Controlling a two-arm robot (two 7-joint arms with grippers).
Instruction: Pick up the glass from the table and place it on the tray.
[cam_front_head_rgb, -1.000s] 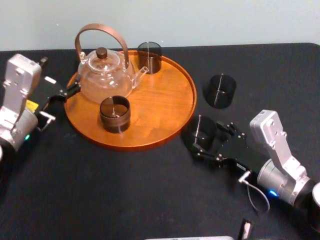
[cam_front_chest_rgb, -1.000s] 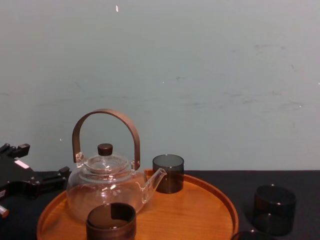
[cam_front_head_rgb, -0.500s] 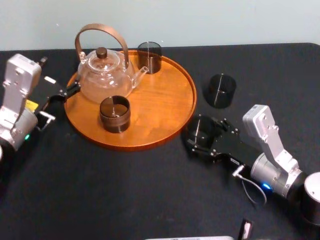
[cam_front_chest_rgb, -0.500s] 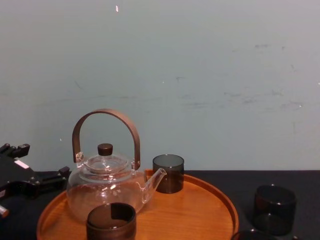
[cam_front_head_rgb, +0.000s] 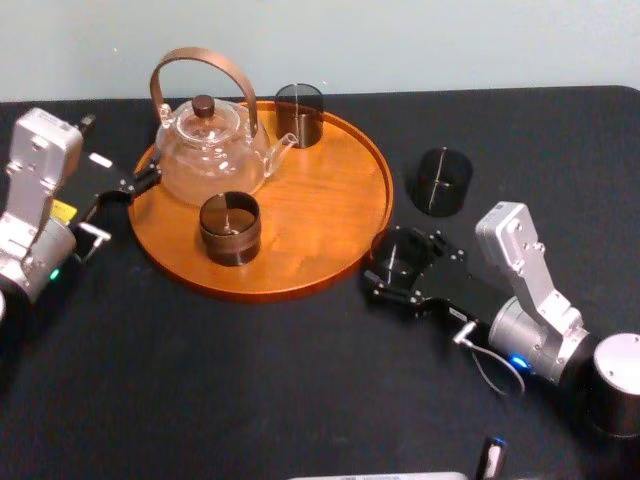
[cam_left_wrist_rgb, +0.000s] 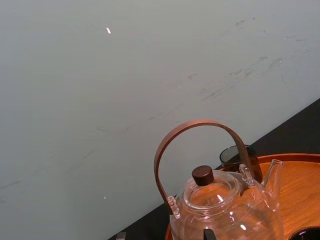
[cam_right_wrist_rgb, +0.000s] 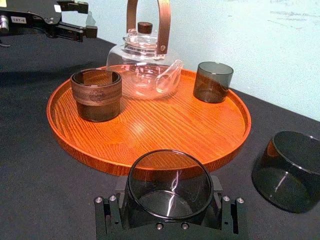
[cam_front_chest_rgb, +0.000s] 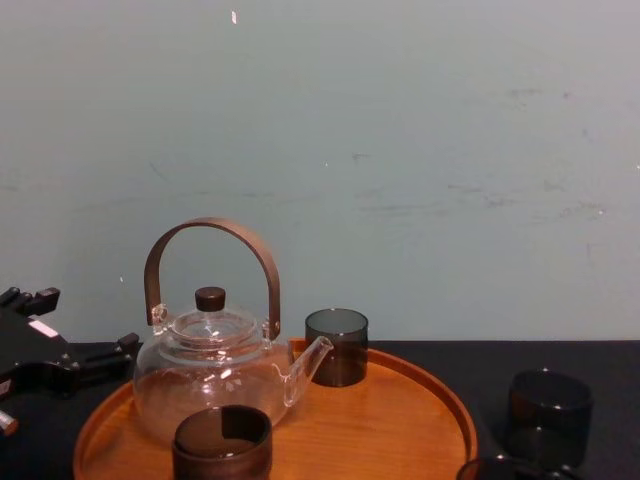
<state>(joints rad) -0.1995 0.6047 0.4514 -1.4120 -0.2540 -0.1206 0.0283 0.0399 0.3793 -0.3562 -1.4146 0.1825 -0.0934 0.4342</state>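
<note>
As the right gripper (cam_front_head_rgb: 393, 272) slid in toward the tray (cam_front_head_rgb: 322, 205), the glass (cam_front_head_rgb: 401, 254) stayed about where it was. A second earlier the gripper sat further out on the table (cam_front_head_rgb: 250, 380); the glass was already just beside the tray's near rim, on its right side. In the right wrist view the fingers (cam_right_wrist_rgb: 106, 216) stood one on each side of the glass (cam_right_wrist_rgb: 169, 186), still open and not yet gripping its lower wall. I could not say for sure whether its base had left the table. In the chest view its rim (cam_front_chest_rgb: 500, 467) peeked up a little more than before, but that did not settle it. That put me just before the grasp: the glass was not yet held, not yet on the tray and with the rim not yet crossed.

My left gripper (cam_front_head_rgb: 122, 205) had not moved, parked with its fingers apart at the tray's left edge.

On the tray stood a teapot (cam_front_head_rgb: 208, 150), a brown cup (cam_front_head_rgb: 230, 228) and a dark glass at the back (cam_front_head_rgb: 299, 115), leaving bare wood on the right. A second dark glass (cam_front_head_rgb: 440, 181) waited on the matte black table. Behind was a plain pale wall (cam_front_chest_rgb: 400, 150).
</note>
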